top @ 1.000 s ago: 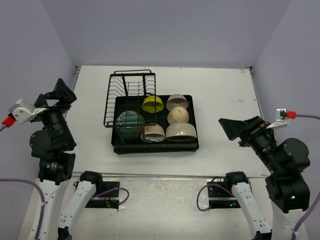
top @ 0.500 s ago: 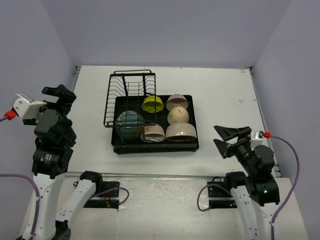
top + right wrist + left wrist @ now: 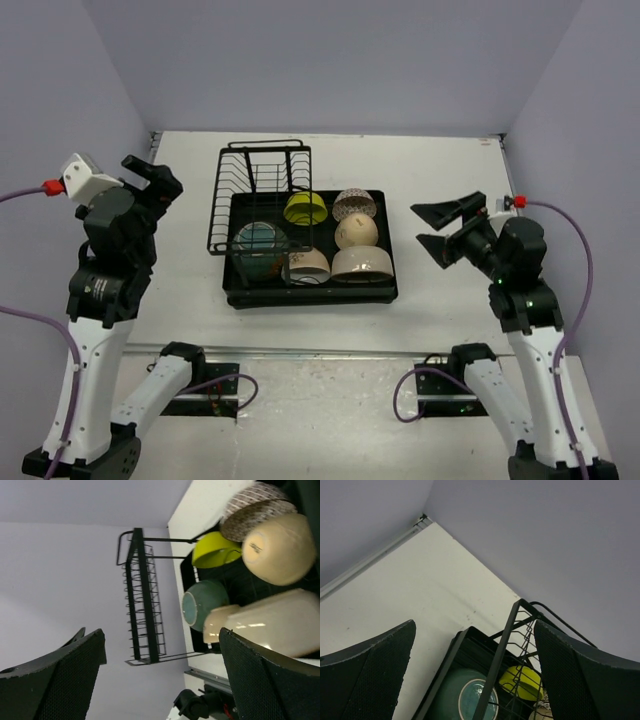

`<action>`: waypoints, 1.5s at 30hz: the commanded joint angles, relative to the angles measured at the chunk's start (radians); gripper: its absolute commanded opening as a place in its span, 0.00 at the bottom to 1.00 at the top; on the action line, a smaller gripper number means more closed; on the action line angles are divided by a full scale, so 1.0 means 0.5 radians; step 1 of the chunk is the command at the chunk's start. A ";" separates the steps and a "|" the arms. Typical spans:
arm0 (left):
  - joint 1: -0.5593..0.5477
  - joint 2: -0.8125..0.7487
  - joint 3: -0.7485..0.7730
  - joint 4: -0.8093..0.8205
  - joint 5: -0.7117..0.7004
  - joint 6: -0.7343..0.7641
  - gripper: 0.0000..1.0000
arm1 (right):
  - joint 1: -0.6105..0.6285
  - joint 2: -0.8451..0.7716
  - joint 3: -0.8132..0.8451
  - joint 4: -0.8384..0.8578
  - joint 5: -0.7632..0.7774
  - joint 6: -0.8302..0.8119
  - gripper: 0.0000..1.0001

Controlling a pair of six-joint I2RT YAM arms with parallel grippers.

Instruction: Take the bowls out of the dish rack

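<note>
We see the dish rack point(image 3: 312, 296) mid-table point(image 3: 450, 165), its long side running left to right, with six bowls point(image 3: 362, 263) inside. There is bare room on both flanks, where our left gripper point(image 3: 160, 180) and right gripper point(image 3: 438, 228) hover, jaws apart.

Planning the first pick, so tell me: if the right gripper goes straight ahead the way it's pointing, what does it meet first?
Probably the right side of the dish rack, about where the smooth cream bowl sits. The open right gripper points there, but its height is unclear.
</note>
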 commanded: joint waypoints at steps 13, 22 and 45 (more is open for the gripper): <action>0.018 0.031 0.240 0.044 0.103 0.267 1.00 | 0.912 0.638 0.665 0.496 0.539 -0.006 0.96; 0.015 0.080 0.139 -0.008 0.125 0.098 0.98 | 1.525 -0.028 -0.034 0.150 1.582 0.491 0.92; 0.018 0.068 0.010 0.038 0.309 -0.055 0.96 | 2.858 0.309 -0.169 -0.452 2.982 1.571 0.79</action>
